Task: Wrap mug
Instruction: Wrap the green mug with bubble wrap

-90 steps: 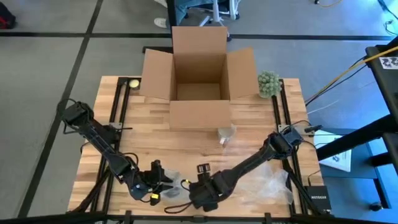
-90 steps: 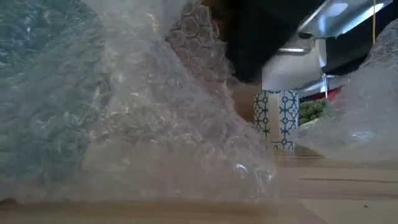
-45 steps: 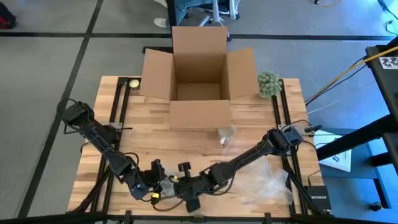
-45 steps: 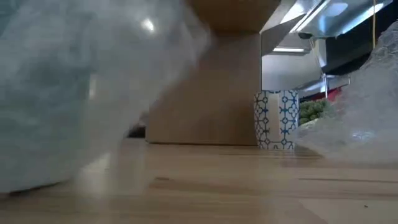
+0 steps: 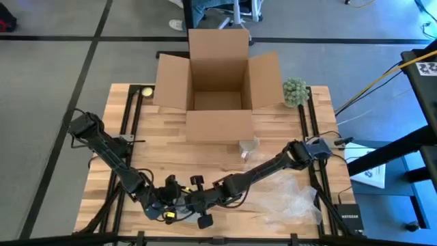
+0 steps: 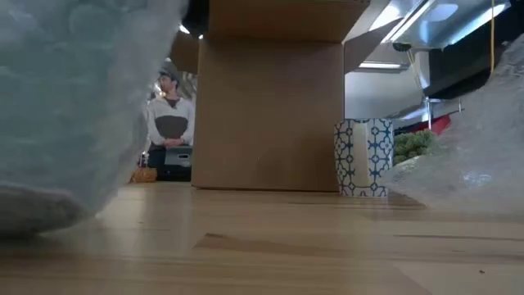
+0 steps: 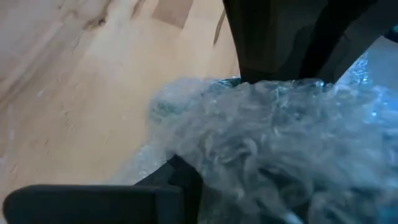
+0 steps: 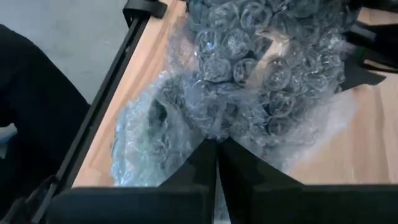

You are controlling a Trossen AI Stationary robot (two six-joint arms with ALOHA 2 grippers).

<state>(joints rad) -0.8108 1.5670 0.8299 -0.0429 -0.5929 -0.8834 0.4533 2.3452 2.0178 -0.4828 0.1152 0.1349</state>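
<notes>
We're mid-wrap: right gripper (image 5: 199, 205) pinched shut on the bubble wrap (image 8: 261, 81) near the table's (image 5: 157, 154) front edge, left gripper (image 5: 171, 203) just beside it, fingers can't tell. Patterned mug stands unwrapped by the box's (image 5: 217, 102) front wall; next, probably keep wrapping the mug already in the wrap.

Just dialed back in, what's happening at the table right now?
Both grippers meet at the table's near edge over a clump of clear bubble wrap. The right gripper is shut on a fold of it; the left gripper sits against it. The blue-and-white patterned mug stands unwrapped beside the open cardboard box.
</notes>
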